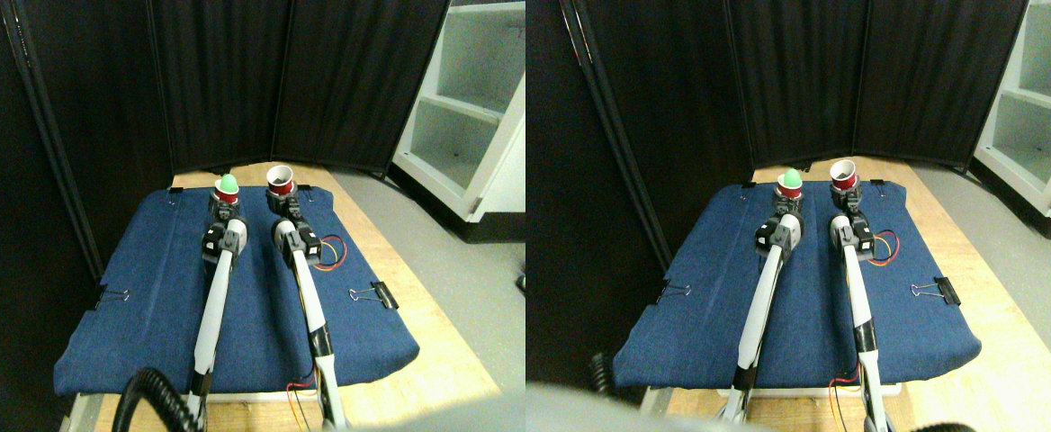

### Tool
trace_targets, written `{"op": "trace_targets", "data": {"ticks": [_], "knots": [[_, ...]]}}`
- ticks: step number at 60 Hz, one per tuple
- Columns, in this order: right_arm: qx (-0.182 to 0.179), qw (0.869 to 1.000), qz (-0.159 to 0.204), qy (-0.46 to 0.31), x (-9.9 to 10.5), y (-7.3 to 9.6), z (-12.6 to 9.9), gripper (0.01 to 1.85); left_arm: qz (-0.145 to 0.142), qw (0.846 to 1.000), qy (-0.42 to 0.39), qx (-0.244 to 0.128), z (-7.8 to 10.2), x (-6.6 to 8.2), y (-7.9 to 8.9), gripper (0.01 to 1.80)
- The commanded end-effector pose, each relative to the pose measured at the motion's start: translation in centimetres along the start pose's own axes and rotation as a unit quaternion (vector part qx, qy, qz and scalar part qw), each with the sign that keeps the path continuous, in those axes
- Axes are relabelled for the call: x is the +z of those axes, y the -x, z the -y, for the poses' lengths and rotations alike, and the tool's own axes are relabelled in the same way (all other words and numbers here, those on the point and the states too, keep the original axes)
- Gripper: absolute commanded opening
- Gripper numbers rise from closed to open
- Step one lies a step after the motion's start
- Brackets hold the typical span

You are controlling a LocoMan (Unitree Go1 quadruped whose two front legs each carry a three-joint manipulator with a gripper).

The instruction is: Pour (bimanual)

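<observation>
Two small red paper cups sit up high at the far end of the desk (417, 360), which is made of pale wood with a blue cloth (148, 306) over it. The left red cup (226, 194) has a green ball (229, 184) on top. The left fingers (223, 209) hold this cup from below. The right red cup (281, 179) looks white inside and tips a little toward the left cup. The right fingers (286, 205) hold it too. The two cups are near each other but not touching. Black clips (384, 294) pinch the cloth at the edges. A white shelf (467, 108) stands far right.
</observation>
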Motion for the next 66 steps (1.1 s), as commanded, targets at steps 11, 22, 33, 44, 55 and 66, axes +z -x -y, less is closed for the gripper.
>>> {"op": "trace_targets", "data": {"ticks": [11, 22, 33, 44, 55, 66], "knots": [[0.016, 1.0, 0.011, -0.02, 0.6, 0.3, 0.9, 0.33, 0.026, 1.0, 0.005, -0.001, -1.8, 0.7, -0.3, 0.33], [0.003, 1.0, 0.019, -0.006, 0.3, 0.6, 1.9, 0.33, 0.025, 1.0, 0.0, 0.004, -3.0, 1.1, -0.3, 0.33], [0.001, 1.0, 0.019, 0.001, -0.2, 0.4, 3.2, 0.33, 0.032, 0.999, -0.004, 0.006, -4.0, 1.5, -0.4, 0.33], [-0.023, 0.998, 0.027, -0.05, -0.9, 0.5, 4.6, 0.33, 0.045, 0.999, -0.006, 0.012, -4.6, 1.7, -0.4, 0.33], [-0.031, 0.997, 0.035, -0.064, -1.1, 0.5, 5.9, 0.33, 0.047, 0.999, -0.003, 0.017, -5.4, 2.0, -0.9, 0.33], [-0.043, 0.993, 0.038, -0.102, -1.0, 0.4, 7.3, 0.33, 0.063, 0.998, -0.001, 0.027, -6.0, 2.0, -1.1, 0.33]]}}
